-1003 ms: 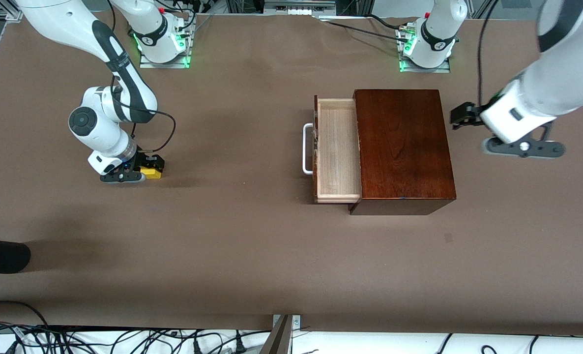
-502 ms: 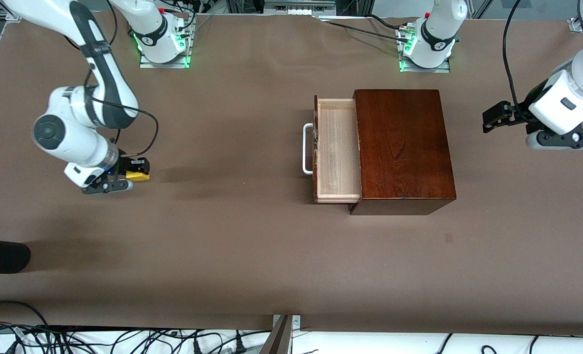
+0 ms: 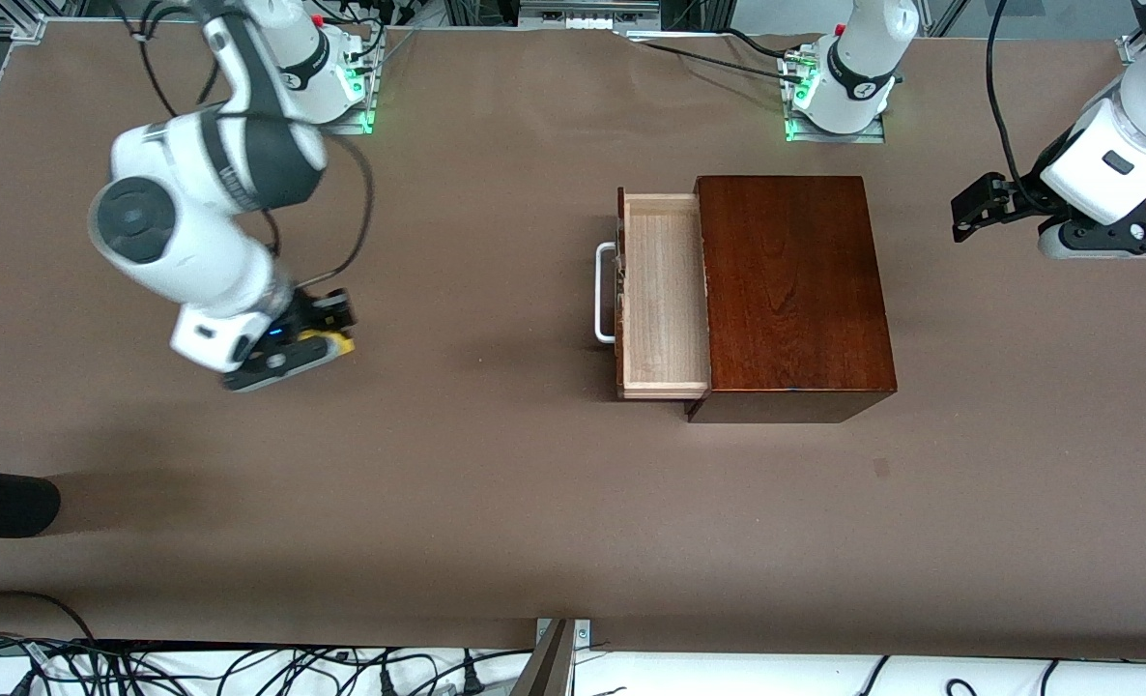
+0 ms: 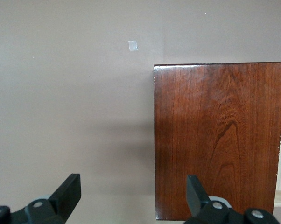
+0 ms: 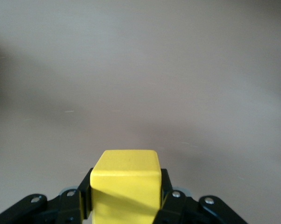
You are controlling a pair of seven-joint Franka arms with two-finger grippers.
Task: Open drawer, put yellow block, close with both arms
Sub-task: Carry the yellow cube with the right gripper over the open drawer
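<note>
Drawer [image 3: 662, 295] of pale light wood with a white bar handle [image 3: 604, 293] stands pulled out of the dark reddish-brown glossy wooden box [image 3: 791, 290], its tray showing nothing inside. The box sits on the brown worktop [image 3: 496, 483] toward the left arm's end. The right arm's black two-finger hand [image 3: 327, 324] is up over bare worktop at the right arm's end, well apart from the drawer, pinching the small bright yellow cube [image 5: 126, 184] between its fingers. The left arm's black hand [image 3: 969, 208] hangs beside the box's closed end, fingers [image 4: 68, 193] spread wide with nothing between them.
</note>
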